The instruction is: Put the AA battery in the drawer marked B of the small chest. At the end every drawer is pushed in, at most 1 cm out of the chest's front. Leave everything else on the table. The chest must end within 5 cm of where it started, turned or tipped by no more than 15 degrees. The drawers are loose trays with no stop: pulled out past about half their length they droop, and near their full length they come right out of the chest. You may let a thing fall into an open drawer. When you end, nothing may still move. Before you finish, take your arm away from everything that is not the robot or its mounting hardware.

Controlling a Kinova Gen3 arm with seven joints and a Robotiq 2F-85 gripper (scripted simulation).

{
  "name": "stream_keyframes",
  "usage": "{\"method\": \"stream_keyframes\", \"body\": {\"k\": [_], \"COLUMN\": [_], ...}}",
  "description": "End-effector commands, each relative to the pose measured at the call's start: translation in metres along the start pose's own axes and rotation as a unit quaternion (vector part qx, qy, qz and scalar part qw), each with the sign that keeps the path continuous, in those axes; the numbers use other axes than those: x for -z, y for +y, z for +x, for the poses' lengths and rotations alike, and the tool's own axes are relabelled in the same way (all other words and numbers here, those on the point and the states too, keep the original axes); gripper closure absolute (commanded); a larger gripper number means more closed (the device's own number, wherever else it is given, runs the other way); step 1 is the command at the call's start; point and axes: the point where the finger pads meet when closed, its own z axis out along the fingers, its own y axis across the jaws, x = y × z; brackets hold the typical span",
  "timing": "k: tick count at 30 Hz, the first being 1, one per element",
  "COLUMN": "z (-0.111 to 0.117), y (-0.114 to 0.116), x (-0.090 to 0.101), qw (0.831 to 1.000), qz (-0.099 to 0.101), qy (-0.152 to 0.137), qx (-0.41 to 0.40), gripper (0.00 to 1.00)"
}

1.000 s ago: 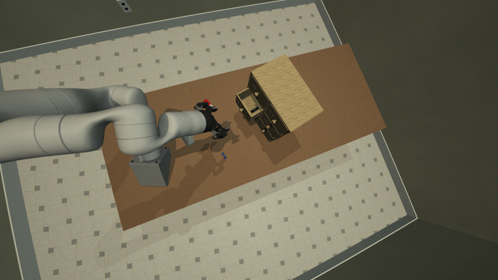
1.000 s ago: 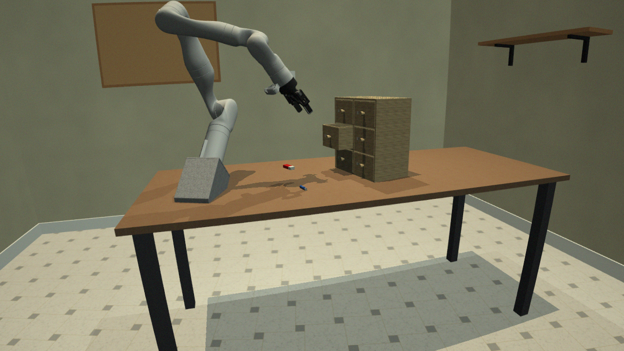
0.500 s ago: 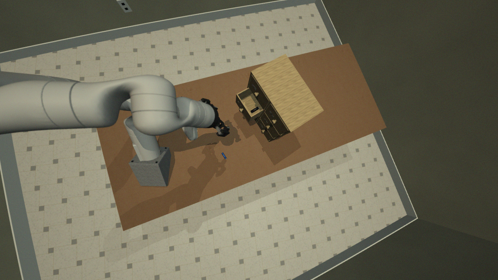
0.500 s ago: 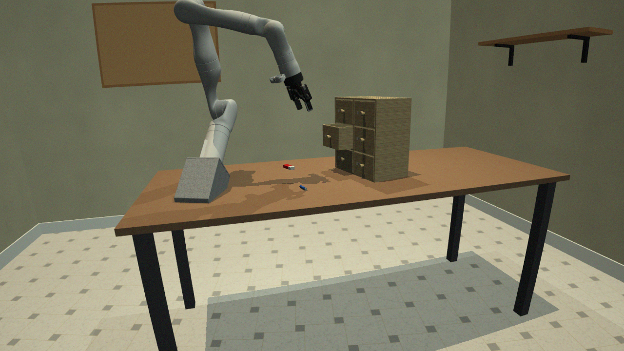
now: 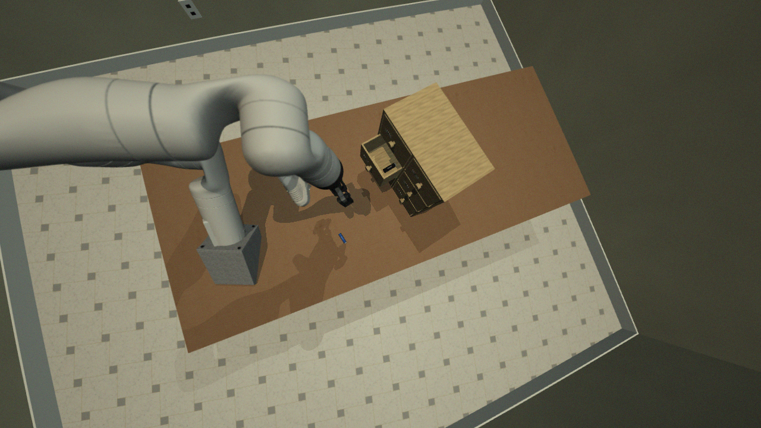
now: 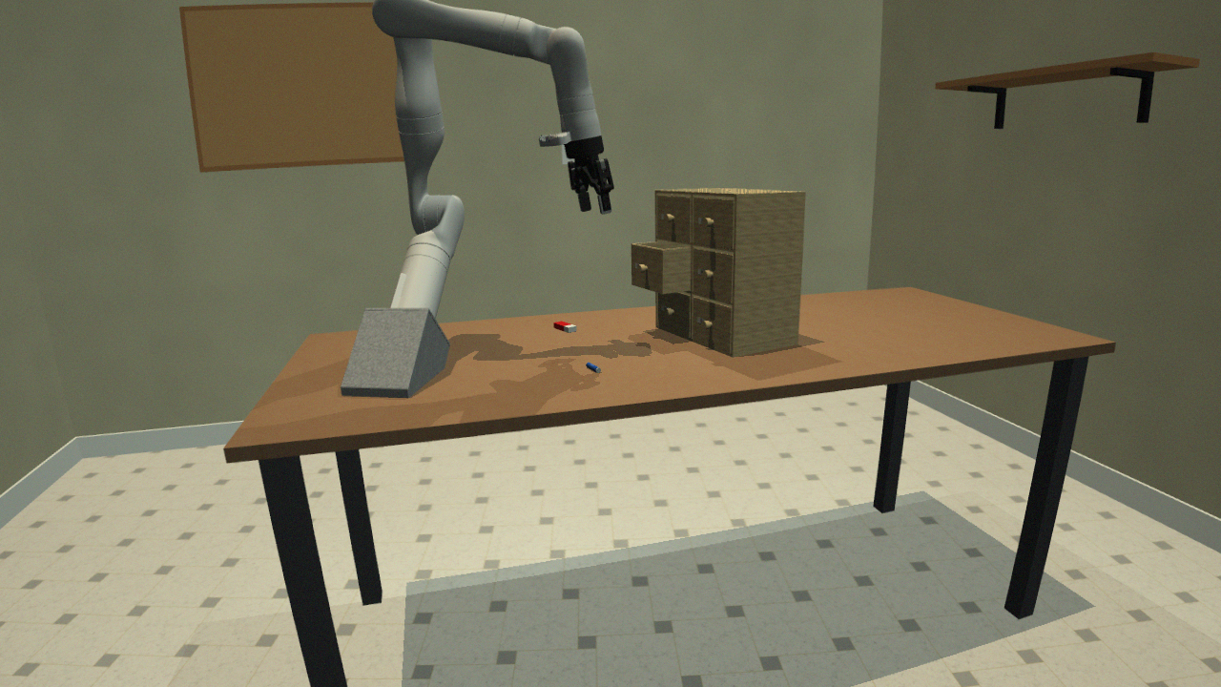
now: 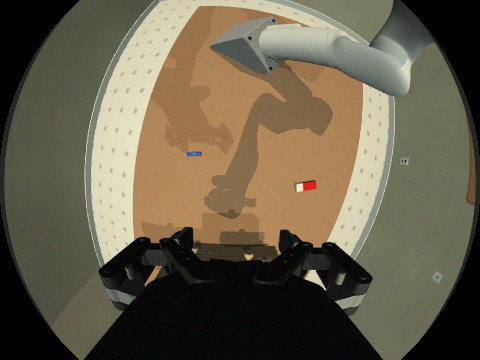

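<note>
From where I stand, the fingers (image 5: pixel 345 198) (image 6: pixel 594 210) hang up in the air over the worktop (image 5: pixel 510 132) (image 6: pixel 921 324) (image 7: pixel 280 165), spread wide apart with nothing between them, pointing mostly down. The blue battery (image 5: pixel 342 238) (image 6: pixel 593 367) (image 7: pixel 194 154) lies on its side on the worktop, below the fingers and well apart from them, out in front of the small chest (image 5: pixel 439 141) (image 6: pixel 768 273). A red and white block (image 6: pixel 564 326) (image 7: pixel 305 186) lies on the wood too, apart from the battery. Of the chest's six drawers, in two columns of three, the middle one in the far column (image 5: pixel 372 166) (image 6: pixel 659 266) sticks out, a small black thing (image 5: pixel 389 167) inside it; the other five look pushed in, and I can't read their labels from here

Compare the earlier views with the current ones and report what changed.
The claw has swung to point more steeply down, moving a little toward the chest. It took hold of nothing. The battery, the chest and its pulled-out drawer stayed put.
</note>
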Motion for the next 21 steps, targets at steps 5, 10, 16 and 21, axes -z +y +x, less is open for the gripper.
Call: {"method": "stream_keyframes", "body": {"k": [5,10,16,21], "z": [-0.0059,-0.0061,-0.0064,-0.0064], "y": [0.0009,0.0010,0.0010,0.0010], "x": [-0.0007,0.0008,0.0020,0.0024], "qw": [1.000,0.999,0.998,0.997], "qz": [0.002,0.002,0.002,0.002], "qy": [0.028,0.051,0.070,0.077], "qx": [0.006,0.006,0.006,0.006], "gripper": [0.00,0.00,0.00,0.00]}}
